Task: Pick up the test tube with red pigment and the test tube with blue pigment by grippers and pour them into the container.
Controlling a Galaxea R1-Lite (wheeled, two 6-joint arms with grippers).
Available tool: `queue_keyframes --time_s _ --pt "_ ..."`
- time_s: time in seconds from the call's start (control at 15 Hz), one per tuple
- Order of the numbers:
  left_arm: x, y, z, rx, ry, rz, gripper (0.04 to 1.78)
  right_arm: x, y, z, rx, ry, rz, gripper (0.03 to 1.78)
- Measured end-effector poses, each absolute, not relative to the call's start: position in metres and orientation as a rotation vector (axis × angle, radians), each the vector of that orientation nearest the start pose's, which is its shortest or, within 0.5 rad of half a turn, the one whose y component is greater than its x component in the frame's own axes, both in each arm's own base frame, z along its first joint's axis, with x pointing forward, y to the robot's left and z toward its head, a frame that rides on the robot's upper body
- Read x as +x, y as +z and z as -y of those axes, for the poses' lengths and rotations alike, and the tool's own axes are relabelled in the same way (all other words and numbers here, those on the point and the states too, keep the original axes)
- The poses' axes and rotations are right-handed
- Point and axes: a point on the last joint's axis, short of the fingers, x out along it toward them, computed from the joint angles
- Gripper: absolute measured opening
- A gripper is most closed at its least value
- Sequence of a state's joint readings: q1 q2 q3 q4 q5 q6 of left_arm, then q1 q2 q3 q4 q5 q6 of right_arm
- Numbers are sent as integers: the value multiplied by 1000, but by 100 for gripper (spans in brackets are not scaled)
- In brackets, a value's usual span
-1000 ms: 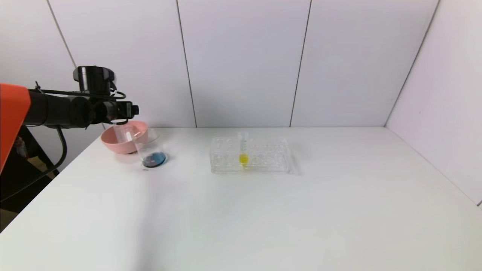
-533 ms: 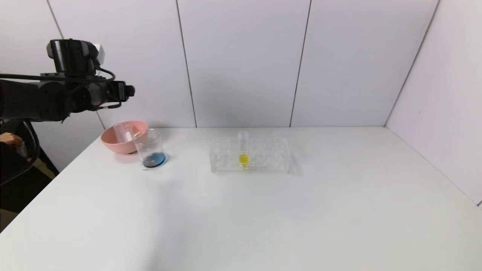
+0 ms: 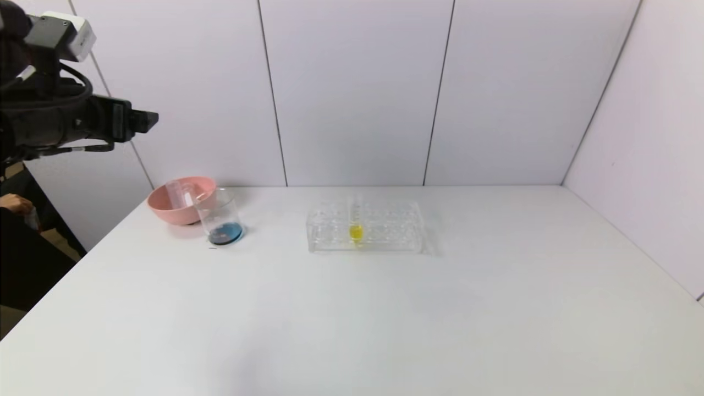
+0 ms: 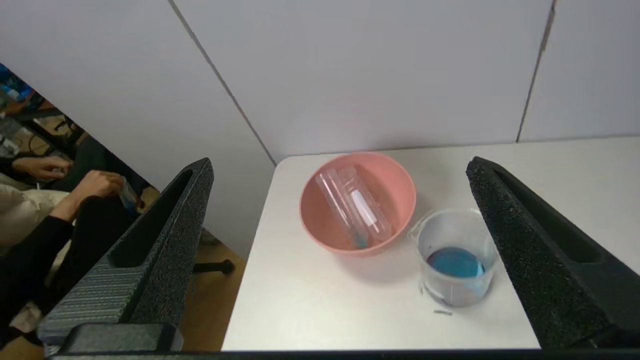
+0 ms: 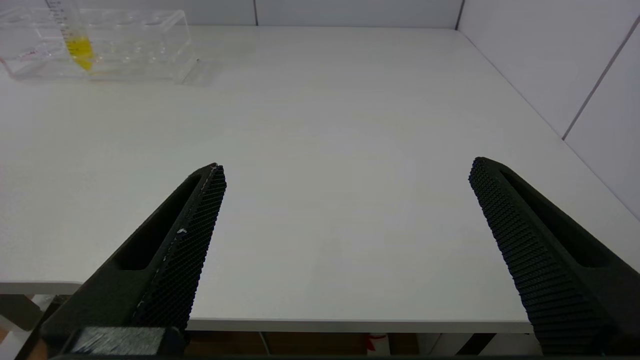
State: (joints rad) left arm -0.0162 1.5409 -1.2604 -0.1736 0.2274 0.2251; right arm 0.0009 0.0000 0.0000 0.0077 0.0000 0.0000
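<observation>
Two clear tubes lie side by side in the pink bowl. One of them has a trace of blue at its tip, the test tube with blue pigment. The other shows no colour that I can make out. The container, a small glass beaker, stands next to the bowl with dark blue liquid at its bottom. My left gripper hangs high above the table's far left corner, open and empty. My right gripper is open and empty over the table's near edge.
A clear tube rack stands mid-table and holds a tube of yellow liquid; both also show in the right wrist view, rack and tube. A pink bowl sits at the far left. A person's hand is beyond the table's left edge.
My left arm has risen and drawn back to the left, away from above the bowl, with its jaws staying open. The tubes, bowl and beaker have not moved.
</observation>
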Motion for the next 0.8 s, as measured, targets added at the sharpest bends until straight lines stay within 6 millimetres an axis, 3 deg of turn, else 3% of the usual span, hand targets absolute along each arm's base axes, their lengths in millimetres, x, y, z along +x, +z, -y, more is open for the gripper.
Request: queue_keyframes --time_s 0.27,0.6,0.8 --pt "228 299 1 329 61 -150 176 -23 75 0 0 2 -8 177" --pt "159 288 1 333 40 -98 176 -23 75 0 0 1 -8 177" --pt "107 269 0 343 37 -55 176 -23 75 0 0 2 -8 177"
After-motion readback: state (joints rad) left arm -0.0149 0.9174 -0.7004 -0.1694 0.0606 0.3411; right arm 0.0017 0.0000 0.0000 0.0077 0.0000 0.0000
